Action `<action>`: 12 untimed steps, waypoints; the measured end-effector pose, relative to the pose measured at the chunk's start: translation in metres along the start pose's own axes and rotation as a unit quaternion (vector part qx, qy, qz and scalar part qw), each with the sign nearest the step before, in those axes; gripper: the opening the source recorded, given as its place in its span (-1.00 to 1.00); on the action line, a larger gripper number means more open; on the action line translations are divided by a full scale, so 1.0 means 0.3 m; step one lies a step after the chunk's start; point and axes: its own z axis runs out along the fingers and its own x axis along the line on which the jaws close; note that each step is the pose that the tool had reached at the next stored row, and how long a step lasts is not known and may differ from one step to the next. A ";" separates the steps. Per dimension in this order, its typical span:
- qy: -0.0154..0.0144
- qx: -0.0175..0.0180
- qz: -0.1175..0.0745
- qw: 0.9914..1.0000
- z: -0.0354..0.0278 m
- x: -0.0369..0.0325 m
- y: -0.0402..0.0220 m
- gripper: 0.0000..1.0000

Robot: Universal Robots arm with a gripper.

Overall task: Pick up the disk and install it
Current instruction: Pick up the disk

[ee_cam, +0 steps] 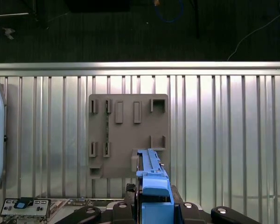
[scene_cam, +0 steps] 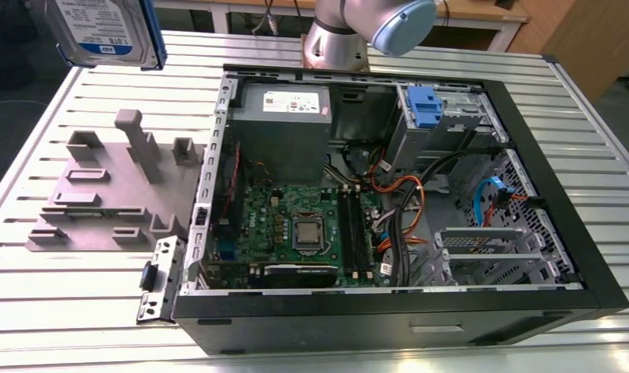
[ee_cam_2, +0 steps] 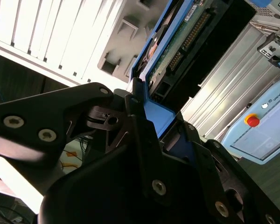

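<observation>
The fingers (ee_cam_2: 134, 114) pinch the disk (scene_cam: 105, 31) by its blue carrier, holding it in the exterior view's upper left, above the grey fixture (scene_cam: 97, 198) on the worktop (scene_cam: 76, 311) beside the open computer case (scene_cam: 397, 315).

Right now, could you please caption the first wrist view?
Blue-framed hard disk clamped in the jaws, held over the grey plastic fixture on the ribbed metal table.

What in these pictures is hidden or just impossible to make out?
1. The disk: exterior view, its upper part is cut off by the picture's top edge.
2. The arm: exterior view, cut off by the same edge.
3. The disk's near end: second wrist view, covered by the hand shut on it.
4. The grey fixture: first wrist view, one corner hidden behind the disk.
</observation>
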 end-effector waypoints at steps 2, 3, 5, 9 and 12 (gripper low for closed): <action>0.000 0.000 0.000 1.000 0.000 0.000 0.000 -0.27; 0.000 0.000 0.000 1.000 0.000 0.000 0.000 -0.27; 0.000 0.000 0.000 1.000 0.000 0.000 -0.001 -0.27; 0.000 0.000 0.000 1.000 0.000 0.000 -0.003 -0.27; 0.000 0.000 0.000 1.000 0.000 0.000 -0.004 -0.27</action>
